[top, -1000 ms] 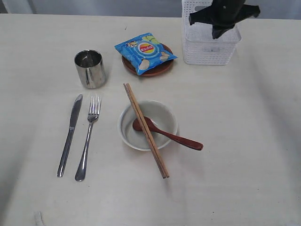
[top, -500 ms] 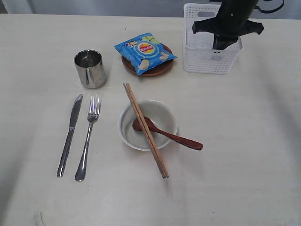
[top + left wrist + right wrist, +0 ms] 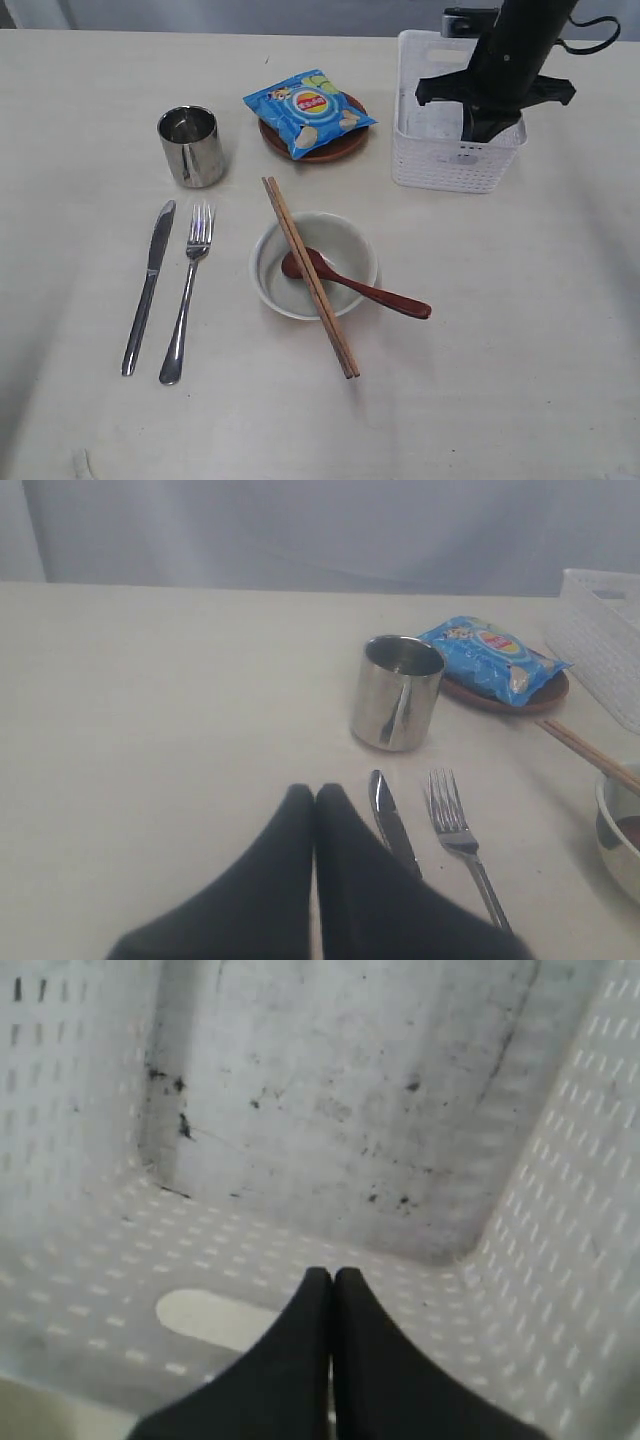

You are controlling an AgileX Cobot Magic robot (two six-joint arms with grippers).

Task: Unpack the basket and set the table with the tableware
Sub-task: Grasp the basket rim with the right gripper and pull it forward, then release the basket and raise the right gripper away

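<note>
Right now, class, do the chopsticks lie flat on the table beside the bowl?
No, the chopsticks rest slanted across the rim of the bowl.

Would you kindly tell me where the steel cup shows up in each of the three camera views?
Exterior view: cup on the left, above the knife and fork.
Left wrist view: cup just beyond the knife and fork, beside the chip bag.
Right wrist view: not in it.
Shared landmark: the white basket, in all three views.

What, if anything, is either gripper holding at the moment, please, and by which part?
Nothing. The left gripper is shut and empty over the table. The right gripper is shut inside the basket, clamping nothing.
</note>
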